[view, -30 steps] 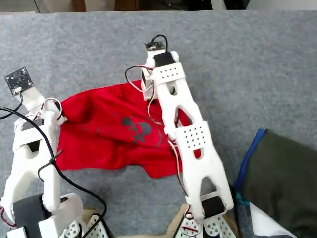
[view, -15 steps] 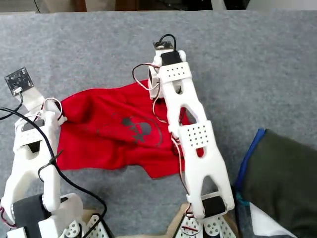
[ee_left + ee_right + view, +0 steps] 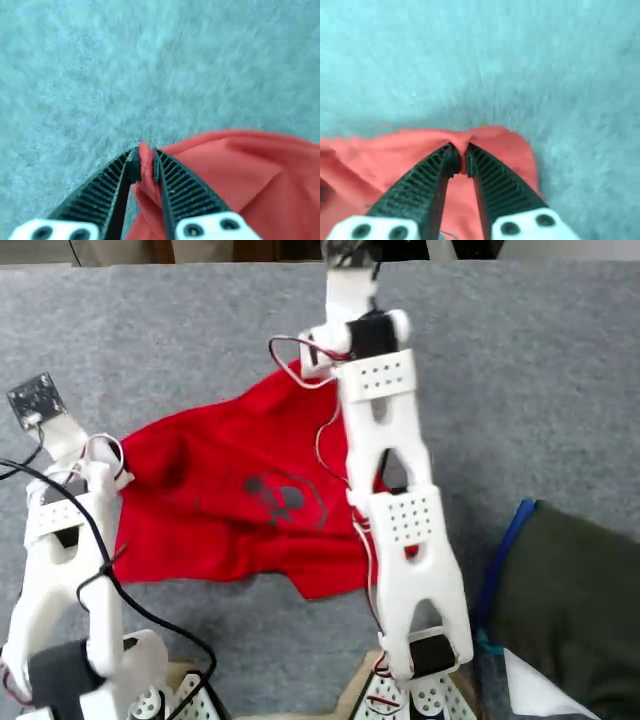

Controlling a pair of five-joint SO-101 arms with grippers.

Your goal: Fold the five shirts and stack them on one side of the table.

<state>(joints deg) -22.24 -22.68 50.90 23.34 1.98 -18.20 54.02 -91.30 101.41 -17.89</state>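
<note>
A red shirt [image 3: 240,495] with a dark print lies rumpled on the grey table [image 3: 520,370], between the two arms. My right gripper [image 3: 460,150] is shut on the shirt's [image 3: 375,155] far edge and pulls it toward the table's back, near the top centre [image 3: 312,365] in the high view. My left gripper [image 3: 146,159] is shut on a fold of the red shirt [image 3: 240,185] at its left corner [image 3: 125,455]. The fabric stretches between both grips.
A dark grey folded garment [image 3: 570,610] with a blue edge lies at the table's right front corner. Bare grey table spreads behind and to the right of the red shirt. Cables hang from both arms.
The right arm has moved toward the back of the table, dragging the red shirt's far edge with it and stretching the cloth. The left arm has hardly moved.
</note>
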